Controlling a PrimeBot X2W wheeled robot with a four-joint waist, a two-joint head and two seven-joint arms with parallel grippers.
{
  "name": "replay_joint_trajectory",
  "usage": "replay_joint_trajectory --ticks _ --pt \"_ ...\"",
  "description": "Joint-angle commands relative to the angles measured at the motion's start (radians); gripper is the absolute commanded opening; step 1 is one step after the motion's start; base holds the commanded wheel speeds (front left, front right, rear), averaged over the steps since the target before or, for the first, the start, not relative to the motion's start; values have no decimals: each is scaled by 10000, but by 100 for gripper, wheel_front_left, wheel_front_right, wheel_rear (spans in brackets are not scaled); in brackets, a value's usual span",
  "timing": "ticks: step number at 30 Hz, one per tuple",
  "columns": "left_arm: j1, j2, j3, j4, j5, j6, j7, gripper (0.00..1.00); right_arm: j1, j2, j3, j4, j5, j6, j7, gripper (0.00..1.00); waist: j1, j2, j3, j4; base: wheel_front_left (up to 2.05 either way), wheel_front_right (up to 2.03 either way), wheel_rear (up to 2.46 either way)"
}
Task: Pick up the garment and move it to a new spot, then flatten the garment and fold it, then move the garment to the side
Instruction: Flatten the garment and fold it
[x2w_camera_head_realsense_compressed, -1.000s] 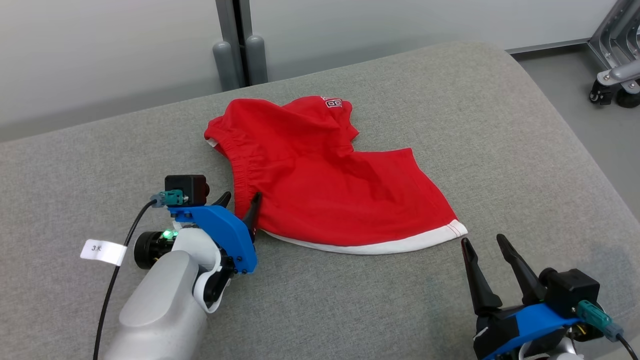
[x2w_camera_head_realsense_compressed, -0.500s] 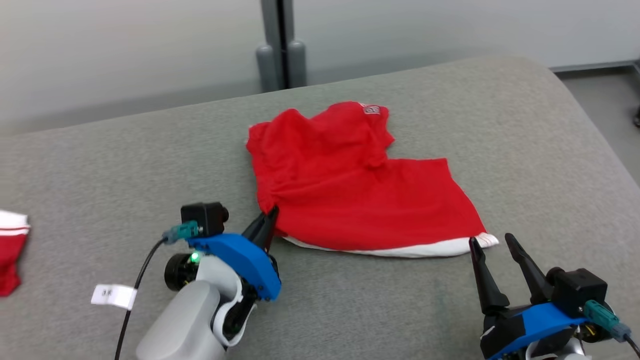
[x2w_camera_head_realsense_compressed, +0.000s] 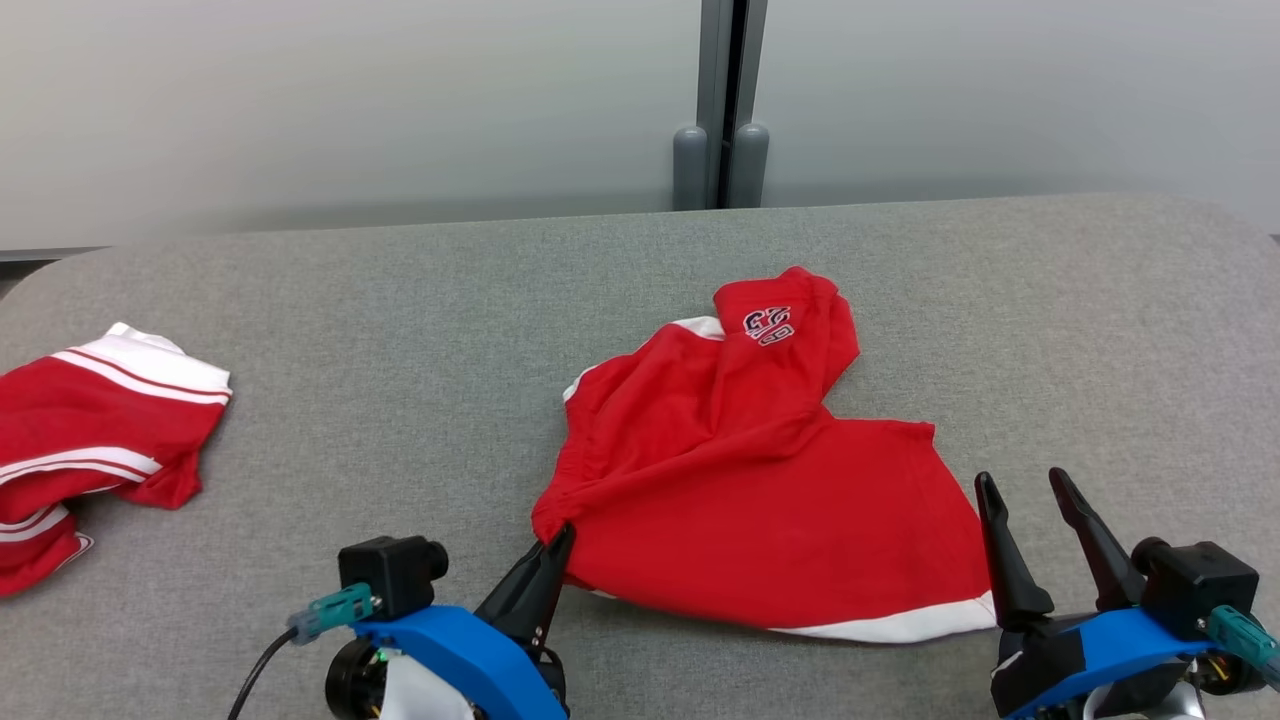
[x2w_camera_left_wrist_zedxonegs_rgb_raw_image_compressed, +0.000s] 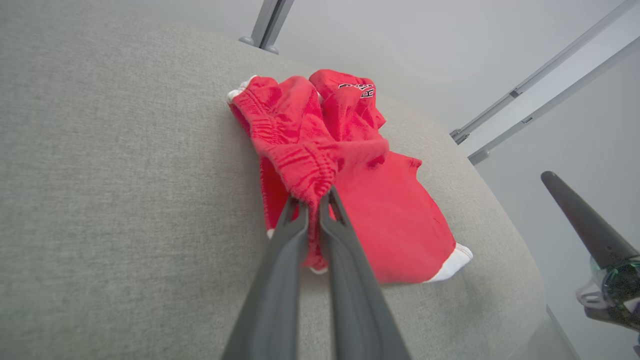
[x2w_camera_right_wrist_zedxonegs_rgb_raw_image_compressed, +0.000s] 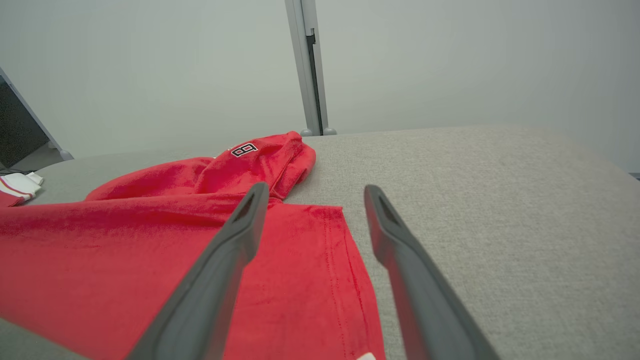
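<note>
The garment (x2w_camera_head_realsense_compressed: 760, 490) is a pair of red shorts with white trim and a printed number, lying crumpled on the grey padded table (x2w_camera_head_realsense_compressed: 420, 330). My left gripper (x2w_camera_head_realsense_compressed: 560, 535) is shut on its elastic waistband at the near-left corner; in the left wrist view the garment (x2w_camera_left_wrist_zedxonegs_rgb_raw_image_compressed: 345, 165) bunches up between the closed fingers of that gripper (x2w_camera_left_wrist_zedxonegs_rgb_raw_image_compressed: 314, 197). My right gripper (x2w_camera_head_realsense_compressed: 1020, 485) stands open just right of the garment's right hem, nothing between its fingers. From the right wrist the open gripper (x2w_camera_right_wrist_zedxonegs_rgb_raw_image_compressed: 312, 195) straddles the hem of the garment (x2w_camera_right_wrist_zedxonegs_rgb_raw_image_compressed: 150, 250).
A second red and white garment (x2w_camera_head_realsense_compressed: 90, 440) lies at the table's far left. A grey post (x2w_camera_head_realsense_compressed: 722, 110) stands behind the table against a pale wall. Bare grey surface stretches between the two garments and along the right side.
The camera has swung left, bringing the second garment into view. My left gripper closed on the waistband and has dragged that corner, bunching the cloth. The right gripper stayed open.
</note>
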Motion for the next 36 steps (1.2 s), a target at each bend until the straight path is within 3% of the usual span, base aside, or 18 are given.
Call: replay_joint_trajectory --ticks 1,5,10,18,25,26,27,28,36 --pt "126 111 85 -312 -28 179 61 0 83 -3 -25 -39 91 1 -6 100 1 0 11 1 0 0 0" --pt "381 408 170 -1004 84 766 382 0 21 -3 -69 -27 139 1 -56 100 1 0 158 -118 0 0 0" --pt "-403 242 176 0 270 1088 677 0 -171 -3 -57 -104 100 1 -100 100 1 0 412 -503 0 0 0" --pt "-2099 -448 575 2835 296 1024 84 0 -446 -6 159 -148 190 1 -147 100 1 0 878 -1131 0 0 0" --pt "-3180 -596 616 4844 675 772 -840 0 -642 -3 286 -31 259 3 -251 100 1 0 1017 -1323 0 0 0" --pt "-3257 -594 609 5032 736 766 -1007 28 -651 -3 258 -5 248 1 -249 100 1 0 1000 -1304 0 0 0" --pt "-3313 -602 600 5221 781 704 -1168 72 -645 -3 233 22 232 1 -261 100 1 0 967 -1273 0 0 0" --pt "-3330 -642 559 5340 814 589 -1291 100 -633 -2 220 43 210 1 -260 100 1 0 919 -1232 0 0 0" --pt "-2784 -723 451 5518 740 -205 -2303 100 -473 -2 2 65 159 1 -211 100 1 0 369 -678 0 0 0"
